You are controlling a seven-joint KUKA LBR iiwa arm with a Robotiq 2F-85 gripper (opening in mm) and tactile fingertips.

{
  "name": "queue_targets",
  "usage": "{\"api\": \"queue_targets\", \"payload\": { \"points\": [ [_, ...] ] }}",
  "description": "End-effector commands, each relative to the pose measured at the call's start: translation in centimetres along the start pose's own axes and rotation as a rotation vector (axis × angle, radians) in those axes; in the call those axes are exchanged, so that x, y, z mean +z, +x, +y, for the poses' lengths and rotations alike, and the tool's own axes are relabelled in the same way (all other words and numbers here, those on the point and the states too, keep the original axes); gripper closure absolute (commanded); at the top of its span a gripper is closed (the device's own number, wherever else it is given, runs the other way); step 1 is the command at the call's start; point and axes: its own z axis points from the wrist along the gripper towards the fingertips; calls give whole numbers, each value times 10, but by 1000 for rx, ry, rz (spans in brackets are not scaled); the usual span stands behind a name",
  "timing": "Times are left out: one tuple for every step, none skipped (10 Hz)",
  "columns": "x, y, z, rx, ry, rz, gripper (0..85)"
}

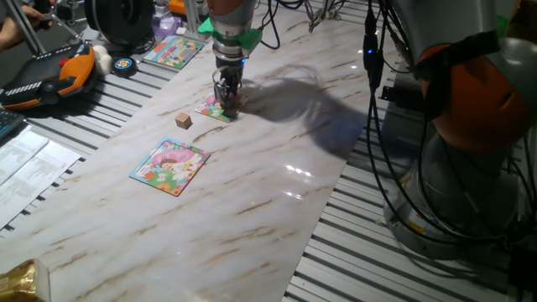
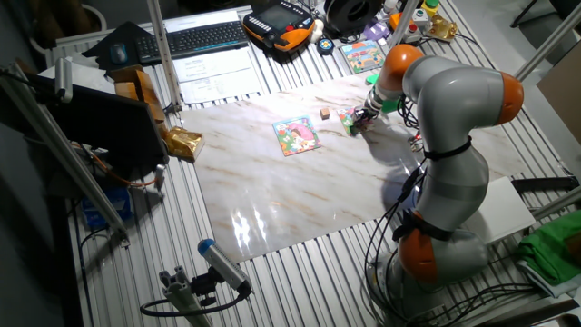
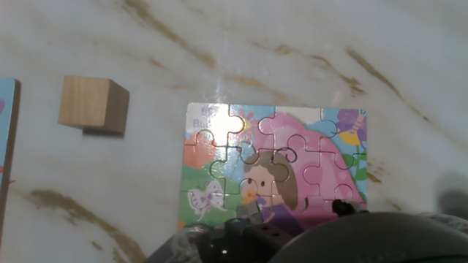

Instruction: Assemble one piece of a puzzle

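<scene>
I see the gripper lowered onto the puzzle, which lies flat on the marbled table. In the hand view, the puzzle fills the centre; its near edge is hidden under the dark gripper body, and the visible pieces sit interlocked. I cannot single out the piece there, nor tell whether the gripper is spread or closed. A tan wooden cube rests just beside the puzzle, apart from it. A blue-edged puzzle with a pink figure lies farther from the puzzle, beyond the cube. A multicoloured puzzle lies well apart from the puzzle, near the table's edge.
</scene>
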Motion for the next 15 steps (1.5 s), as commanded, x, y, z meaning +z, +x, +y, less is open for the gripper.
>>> {"api": "queue_targets", "payload": {
  "points": [
    [0,0,0,3,0,0,483],
    [0,0,0,5,0,-3,453],
    [0,0,0,6,0,-5,420],
    [0,0,0,9,1,-8,390],
    [0,0,0,12,2,-9,360],
    [0,0,0,13,4,-12,330],
    [0,0,0,15,4,-14,297],
    [0,0,0,16,4,-14,267],
    [0,0,0,19,4,-15,233],
    [0,0,0,19,4,-17,227],
    [0,0,0,19,4,-17,220],
    [0,0,0,21,4,-17,217],
    [0,0,0,21,4,-17,210],
    [-1,0,0,22,6,-17,210],
    [-2,0,0,22,6,-17,210]
  ]
}}
